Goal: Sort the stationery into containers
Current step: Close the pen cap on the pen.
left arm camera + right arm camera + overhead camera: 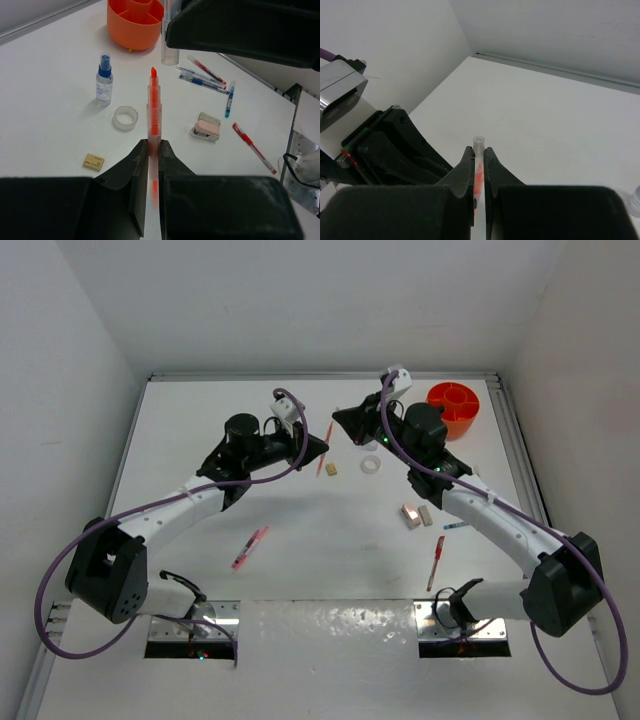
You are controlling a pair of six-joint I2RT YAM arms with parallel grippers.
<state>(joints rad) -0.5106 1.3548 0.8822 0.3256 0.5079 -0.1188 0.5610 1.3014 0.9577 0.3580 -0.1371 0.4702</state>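
Note:
My left gripper [154, 145] is shut on a thin red pen [154, 110], which is uncapped and has its tip pointing away from the camera. My right gripper [479, 152] is shut on a clear pen cap [479, 144]. In the left wrist view that clear cap [170, 47] hangs just beyond the pen tip. In the top view the two grippers, left [322, 448] and right [341, 421], face each other closely at the table's far middle. The orange tub [453, 405] stands at the far right, apart from both.
A tape ring [125, 118], a blue-capped bottle [104, 80] and a tan eraser [93, 162] lie near the pen. To the right are a pink and white stapler [206, 126], blue pens [202, 80] and a red pen [252, 147]. A pink pen [250, 547] lies near left.

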